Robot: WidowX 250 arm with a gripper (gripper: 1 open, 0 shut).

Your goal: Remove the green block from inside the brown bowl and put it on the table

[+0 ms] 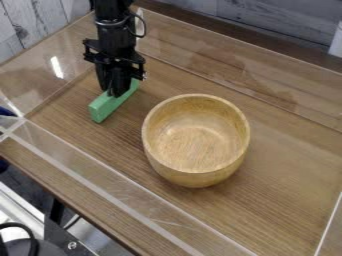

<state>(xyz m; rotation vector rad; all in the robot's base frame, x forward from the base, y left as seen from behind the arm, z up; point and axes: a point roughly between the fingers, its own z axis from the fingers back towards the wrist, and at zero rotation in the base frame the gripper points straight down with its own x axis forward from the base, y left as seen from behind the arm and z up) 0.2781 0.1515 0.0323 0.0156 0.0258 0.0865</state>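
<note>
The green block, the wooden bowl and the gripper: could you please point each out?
green block [107, 104], camera view, lower end of its top face.
wooden bowl [195, 168], camera view, near outer wall.
gripper [122, 87], camera view, between the fingertips on the block.

the gripper [120, 88] covers part of the green block [111, 103], so the fingertips' contact cannot be made out. the arm runs off the top edge.
</note>
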